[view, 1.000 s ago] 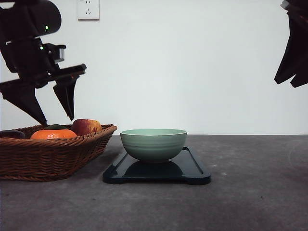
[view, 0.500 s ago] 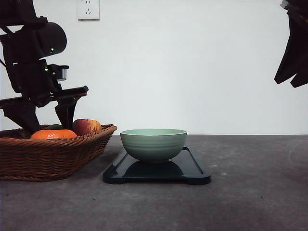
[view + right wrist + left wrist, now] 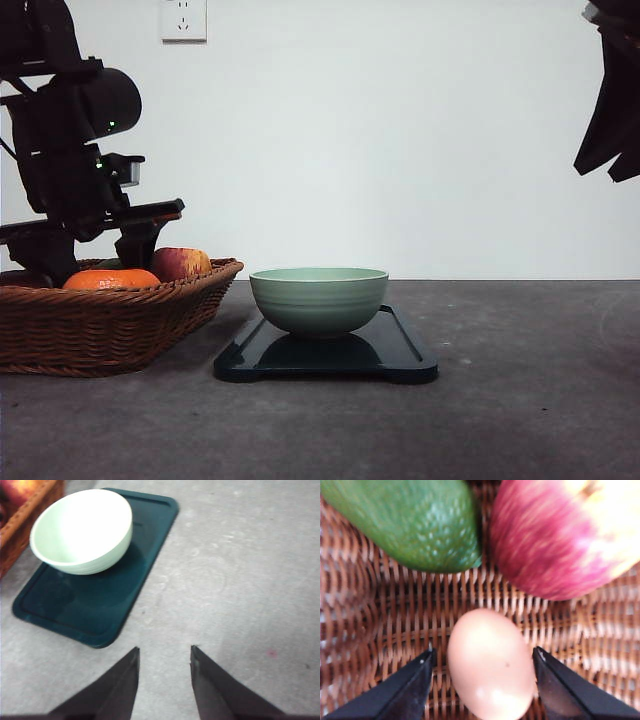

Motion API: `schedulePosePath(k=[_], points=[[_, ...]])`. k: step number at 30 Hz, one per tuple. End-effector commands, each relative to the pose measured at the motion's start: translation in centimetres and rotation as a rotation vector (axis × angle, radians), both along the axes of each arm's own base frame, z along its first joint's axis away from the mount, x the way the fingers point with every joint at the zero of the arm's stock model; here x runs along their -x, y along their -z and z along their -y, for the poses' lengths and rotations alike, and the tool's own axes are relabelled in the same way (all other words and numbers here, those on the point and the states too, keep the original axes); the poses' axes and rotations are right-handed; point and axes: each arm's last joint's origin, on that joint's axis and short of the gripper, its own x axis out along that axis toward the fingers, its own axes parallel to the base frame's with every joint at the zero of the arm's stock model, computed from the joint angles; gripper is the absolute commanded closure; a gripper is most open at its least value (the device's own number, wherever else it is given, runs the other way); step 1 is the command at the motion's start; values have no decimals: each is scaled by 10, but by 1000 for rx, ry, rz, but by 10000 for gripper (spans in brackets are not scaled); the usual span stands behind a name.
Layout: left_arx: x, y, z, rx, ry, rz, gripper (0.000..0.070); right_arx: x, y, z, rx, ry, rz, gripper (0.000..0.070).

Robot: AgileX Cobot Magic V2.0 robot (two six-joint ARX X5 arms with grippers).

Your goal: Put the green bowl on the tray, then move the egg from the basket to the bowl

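The pale green bowl (image 3: 319,299) stands upright on the black tray (image 3: 400,358) in the middle of the table; the right wrist view shows the bowl (image 3: 82,530) empty on the tray (image 3: 90,615). In the wicker basket (image 3: 380,630) lies a tan egg (image 3: 490,665). My left gripper (image 3: 482,667) is open, one finger on each side of the egg, with small gaps. From the front, the left gripper (image 3: 90,262) dips into the basket (image 3: 100,325). My right gripper (image 3: 164,660) hangs open over bare table, high at the right.
Beside the egg in the basket lie a green avocado (image 3: 405,522) and a red apple (image 3: 565,535). An orange (image 3: 110,279) and the apple (image 3: 179,263) rise above the basket rim. Grey table spreads to the right of the tray.
My left arm has come down from above the basket, and its fingers are now sunk behind the rim. The right arm, bowl and tray have stayed put.
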Motion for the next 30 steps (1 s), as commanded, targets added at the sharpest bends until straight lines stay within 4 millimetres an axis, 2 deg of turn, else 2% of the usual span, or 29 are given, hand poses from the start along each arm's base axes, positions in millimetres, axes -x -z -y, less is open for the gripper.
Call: schedulePosePath(k=[1, 13, 18, 20, 30], points=[[-7, 2, 2, -2, -3, 5, 304, -1, -1, -1, -16, 11, -1, 501], [-8, 2, 2, 1, -3, 20, 321, -1, -1, -1, -17, 14, -2, 501], [-8, 2, 2, 1, -3, 17, 493, -1, -1, -1, -17, 14, -2, 501], [-8, 2, 2, 0, -3, 14, 526, -1, -1, -1, -18, 14, -2, 501], [-3, -5, 1, -3, -3, -5, 524, -1, -1, -1, -20, 15, -4, 501]])
